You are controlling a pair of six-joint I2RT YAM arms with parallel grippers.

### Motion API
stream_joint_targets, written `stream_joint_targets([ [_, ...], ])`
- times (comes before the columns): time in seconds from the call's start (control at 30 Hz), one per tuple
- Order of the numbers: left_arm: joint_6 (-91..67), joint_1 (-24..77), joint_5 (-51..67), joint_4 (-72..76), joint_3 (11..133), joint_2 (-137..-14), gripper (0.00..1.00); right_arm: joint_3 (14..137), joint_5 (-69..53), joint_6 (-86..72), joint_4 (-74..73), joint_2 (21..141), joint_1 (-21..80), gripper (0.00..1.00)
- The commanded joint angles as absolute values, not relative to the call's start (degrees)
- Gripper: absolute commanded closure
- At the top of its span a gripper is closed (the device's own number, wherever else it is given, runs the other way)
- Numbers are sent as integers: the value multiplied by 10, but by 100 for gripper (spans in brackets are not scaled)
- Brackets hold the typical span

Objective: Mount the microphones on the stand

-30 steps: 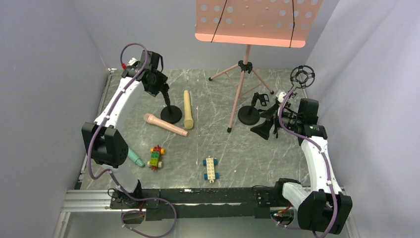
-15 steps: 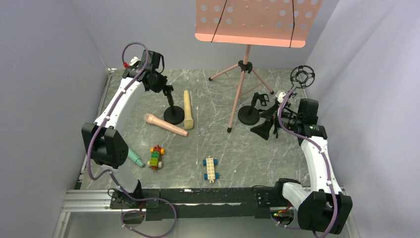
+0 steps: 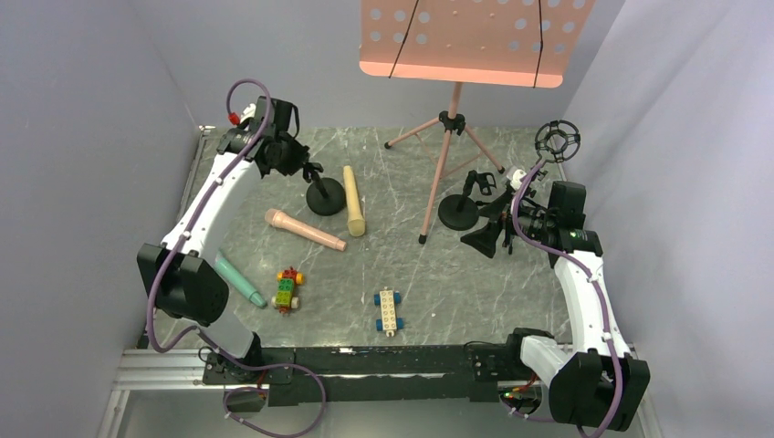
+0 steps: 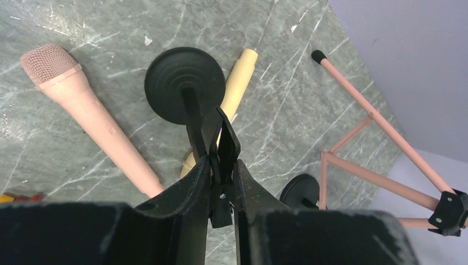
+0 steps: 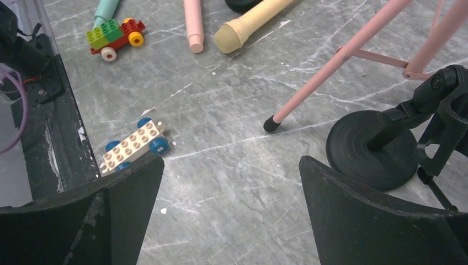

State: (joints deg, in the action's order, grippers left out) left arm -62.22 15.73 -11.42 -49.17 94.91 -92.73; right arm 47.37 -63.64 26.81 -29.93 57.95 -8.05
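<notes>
Seen from above, with 12 o'clock at the far wall, the pink toy microphone with a mesh-textured rounded head (image 3: 306,230) lies flat on the grey marbled desk (image 3: 475,292). Its long axis runs from 10 to 4 o'clock, with the head at the 10 o'clock end. The pale yellow toy microphone (image 3: 352,201) lies almost along the 12-to-6 line, head toward 6 o'clock. It sits just beside the round base of the small black tabletop microphone stand (image 3: 326,196), on the base's 3 o'clock side. The teal-green toy microphone (image 3: 239,281) lies at the desk's 8 o'clock side, slanted 10 to 4 o'clock and partly hidden under the left arm's elbow; which end is its head I cannot tell.

The left pincer (image 4: 222,163) is narrow, pinched on the black clip at the top of that stand's post. The right pincer (image 5: 230,164) stands wide with nothing in it, above the desk near a second black round-based stand (image 5: 370,149). The pink tripod music stand (image 3: 444,164) rises between the two black stands. A multicoloured toy brick car (image 3: 288,290) and a cream-and-blue one (image 3: 389,310) sit toward 6 o'clock.
</notes>
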Motion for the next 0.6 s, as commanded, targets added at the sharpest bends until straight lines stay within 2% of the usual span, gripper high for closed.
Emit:
stream_joint_targets([
  [0.0,-626,172,-106,-456,955,-891,93,476,-654,277,-285,572,-76,0],
  [0.57,-596,193,-103,-455,976,-890,94,474,-647,279,-282,579,-70,0],
])
